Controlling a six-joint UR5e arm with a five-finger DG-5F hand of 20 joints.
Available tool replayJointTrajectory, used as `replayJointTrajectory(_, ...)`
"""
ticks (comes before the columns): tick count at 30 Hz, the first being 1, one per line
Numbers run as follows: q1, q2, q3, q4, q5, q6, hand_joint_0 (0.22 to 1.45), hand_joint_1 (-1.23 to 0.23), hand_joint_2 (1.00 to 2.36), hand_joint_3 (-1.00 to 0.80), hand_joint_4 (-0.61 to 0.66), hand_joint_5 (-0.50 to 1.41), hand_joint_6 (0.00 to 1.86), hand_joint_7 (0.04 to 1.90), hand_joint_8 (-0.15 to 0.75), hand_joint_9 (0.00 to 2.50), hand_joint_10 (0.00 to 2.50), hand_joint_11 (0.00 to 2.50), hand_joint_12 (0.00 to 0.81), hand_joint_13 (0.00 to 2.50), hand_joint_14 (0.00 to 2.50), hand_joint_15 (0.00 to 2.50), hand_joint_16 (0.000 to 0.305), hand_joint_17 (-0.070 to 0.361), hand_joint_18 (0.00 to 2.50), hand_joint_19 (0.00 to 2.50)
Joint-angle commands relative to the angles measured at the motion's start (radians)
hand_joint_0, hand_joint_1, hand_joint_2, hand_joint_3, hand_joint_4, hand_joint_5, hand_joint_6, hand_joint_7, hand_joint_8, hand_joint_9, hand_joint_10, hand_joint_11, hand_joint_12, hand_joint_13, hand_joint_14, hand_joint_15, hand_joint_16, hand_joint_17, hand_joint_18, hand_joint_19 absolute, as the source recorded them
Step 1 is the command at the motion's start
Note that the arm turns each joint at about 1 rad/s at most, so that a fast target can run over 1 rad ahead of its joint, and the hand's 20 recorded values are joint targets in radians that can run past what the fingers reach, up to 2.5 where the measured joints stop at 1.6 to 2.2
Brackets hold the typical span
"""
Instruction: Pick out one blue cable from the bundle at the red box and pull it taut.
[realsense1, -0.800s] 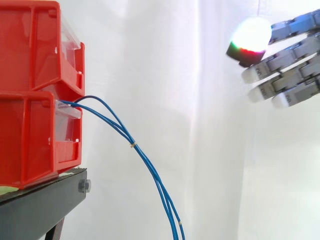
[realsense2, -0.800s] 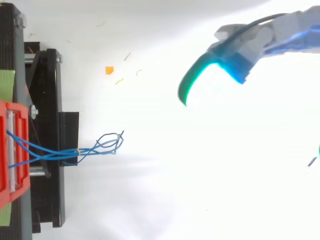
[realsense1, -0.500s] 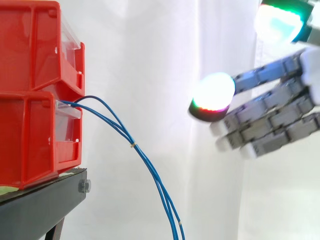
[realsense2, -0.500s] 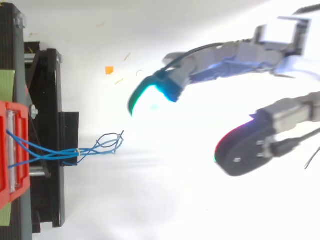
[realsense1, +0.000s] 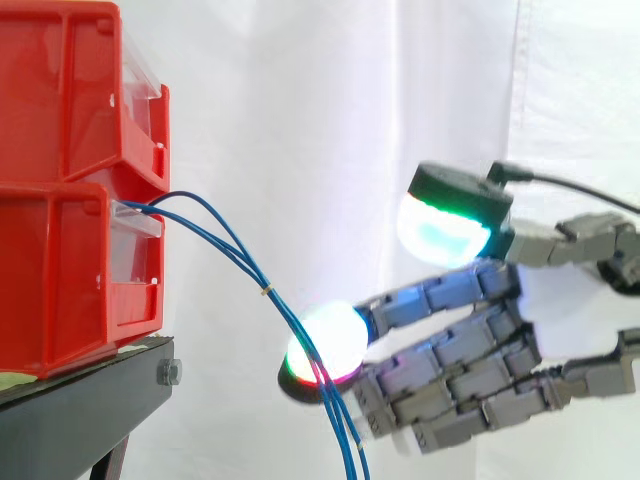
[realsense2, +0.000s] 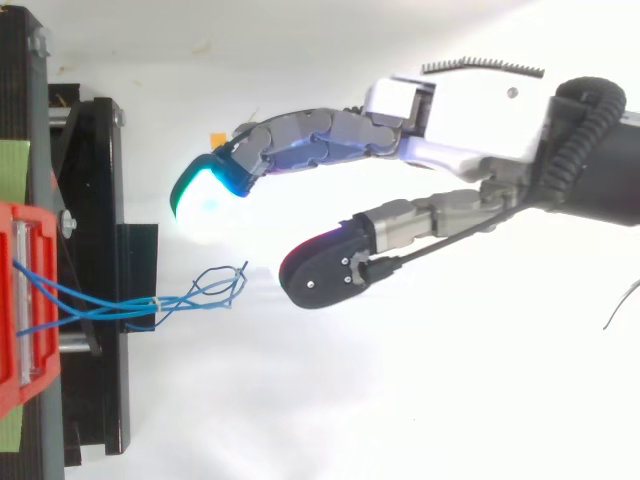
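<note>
Several thin blue cables (realsense1: 232, 247) leave the lower of two stacked red bins (realsense1: 60, 270) and sag down to the right in a loose bundle, tied with small bands. From above, the cable bundle (realsense2: 195, 292) ends in a loop just past the black stand (realsense2: 100, 260). My hand (realsense1: 470, 370) reaches in from the right with its fingers stretched towards the bins and the thumb spread apart above them. It is open and holds nothing. One glowing fingertip (realsense1: 326, 343) overlaps the cables in the side view. In the top view the hand (realsense2: 450, 110) has its thumb tip (realsense2: 320, 272) just right of the loop, not touching it.
The red bins (realsense2: 20, 300) sit on the black stand (realsense1: 90, 405) at the left. A white curtain hangs behind. Small scraps, one of them orange (realsense2: 214, 137), lie on the white floor near the fingers. A green strip (realsense2: 12, 165) lies along the stand.
The hand has come down and moved left towards the bins, from the upper right to the level of the hanging cables. The cables hang as before.
</note>
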Motion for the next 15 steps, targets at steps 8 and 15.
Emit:
replayJointTrajectory(8, 0.001, -0.051, 0.005, 0.093, 0.044, -0.054, 0.50, -0.57, 1.00, -0.50, 0.11, -0.23, 0.50, 0.65, 0.182, 0.41, 0.00, 0.00, 0.252, 0.17, 0.00, 0.00, 0.046, 0.103, 0.00, 0.08)
replayJointTrajectory(15, 0.002, -0.126, 0.083, 0.160, 0.006, -0.102, 0.50, -0.60, 1.00, -0.50, 0.13, -0.21, 0.50, 0.73, 0.193, 0.46, 0.00, 0.00, 0.257, 0.21, 0.00, 0.01, 0.046, 0.103, 0.00, 0.12)
